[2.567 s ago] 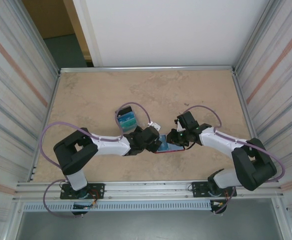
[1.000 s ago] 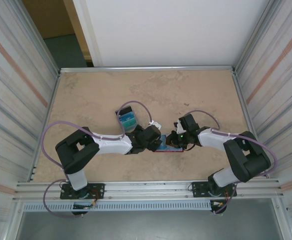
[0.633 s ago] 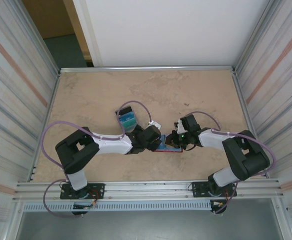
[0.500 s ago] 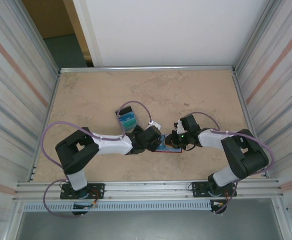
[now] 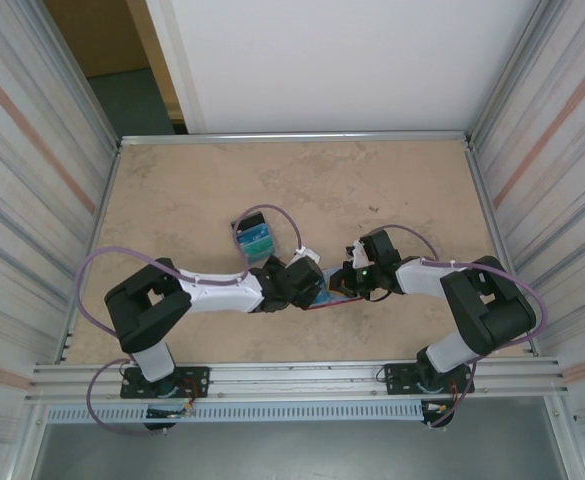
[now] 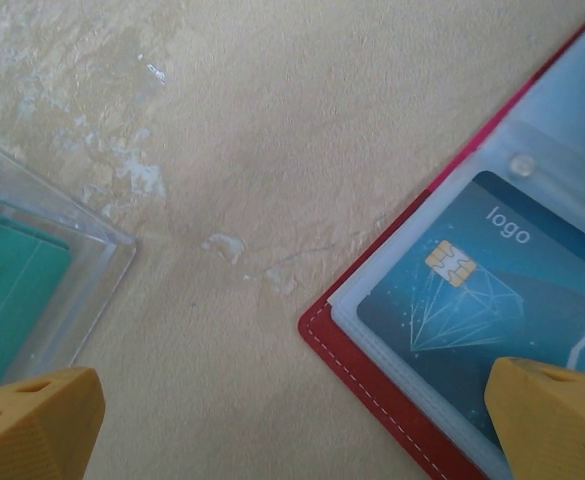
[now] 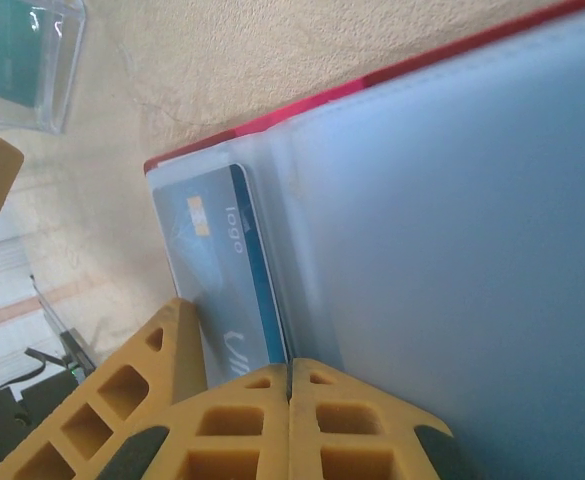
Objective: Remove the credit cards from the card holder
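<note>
On beige tabletop (image 5: 192, 200): right pincer (image 7: 290, 372) tight on card holder (image 7: 422, 200), left pincer (image 6: 292, 420) wide apart.

Red stitched card holder (image 6: 372, 375), frosted plastic sleeves, glossy card (image 6: 472, 290)

A robot test cell in a lab is suggested. A beige table (image 5: 172, 190) is framed by aluminium rails (image 5: 292, 372). It is enclosed by ribbed wall panels (image 5: 32, 170) at 9 and 3 o'clock and a white board (image 5: 332, 60) at 12. A left arm (image 5: 222, 292) and a right arm (image 5: 427, 278) are bolted down at 6 o'clock.
</note>
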